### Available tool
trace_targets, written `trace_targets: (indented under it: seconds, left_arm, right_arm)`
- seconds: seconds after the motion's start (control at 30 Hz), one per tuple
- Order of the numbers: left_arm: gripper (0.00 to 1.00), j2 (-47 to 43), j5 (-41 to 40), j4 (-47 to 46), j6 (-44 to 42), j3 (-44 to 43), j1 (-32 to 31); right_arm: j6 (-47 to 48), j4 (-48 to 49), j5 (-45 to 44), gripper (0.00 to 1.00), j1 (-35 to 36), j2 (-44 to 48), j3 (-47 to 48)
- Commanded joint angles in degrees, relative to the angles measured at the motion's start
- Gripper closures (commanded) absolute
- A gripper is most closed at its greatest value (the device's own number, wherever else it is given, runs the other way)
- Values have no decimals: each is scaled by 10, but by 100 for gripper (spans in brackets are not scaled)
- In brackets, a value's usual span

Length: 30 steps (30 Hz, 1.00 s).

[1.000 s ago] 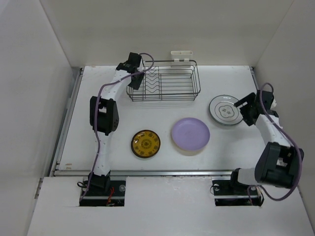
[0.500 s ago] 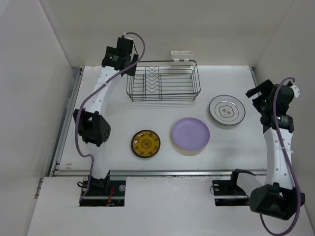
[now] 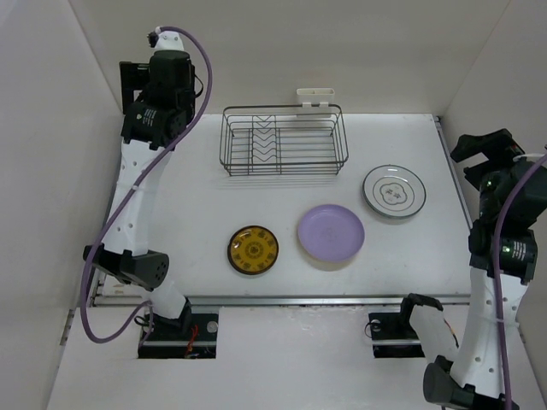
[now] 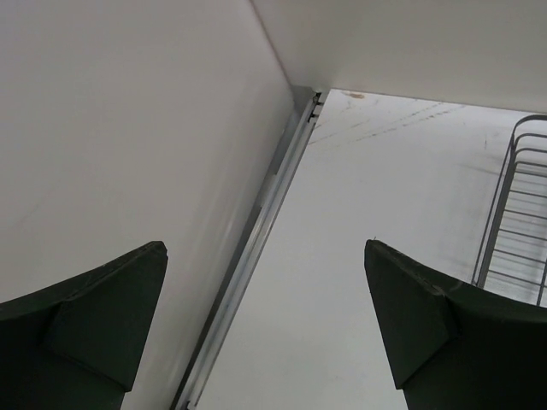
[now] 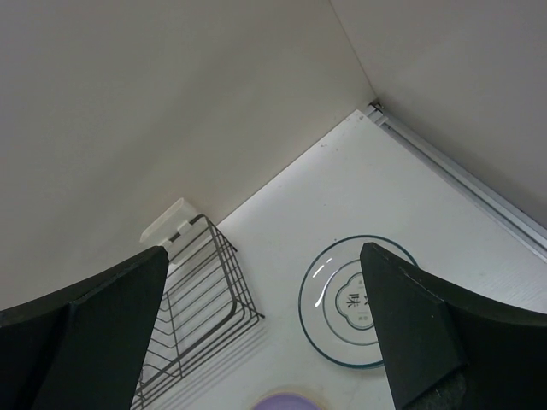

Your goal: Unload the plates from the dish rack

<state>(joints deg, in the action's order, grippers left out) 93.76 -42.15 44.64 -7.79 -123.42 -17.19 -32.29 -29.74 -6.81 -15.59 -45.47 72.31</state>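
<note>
Pose: left end effector [image 4: 265,256] and right end effector [image 5: 265,252] spread, held high (above table [image 3: 197,205]).

3 plates [image 3: 331,232] block ctr — rack [image 3: 291,147] behind.

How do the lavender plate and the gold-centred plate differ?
The lavender plate is larger than the gold-centred plate. The lavender plate is plain; the gold-centred plate is patterned, dark-rimmed. Both lie flat on the table, outside the rack.
</note>
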Motion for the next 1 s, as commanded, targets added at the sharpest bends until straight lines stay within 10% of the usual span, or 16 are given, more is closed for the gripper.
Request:
trace_targets:
  seconds: [0.0,0.97]
  left_arm:
    - [1,-4,-18,19,7,26,-1]
    - [1,-20,4,35,28,31,-1]
  right_arm:
    - [18,-13,11,0,6,12,15]
    - [29,-30,22,0,6,60,-9]
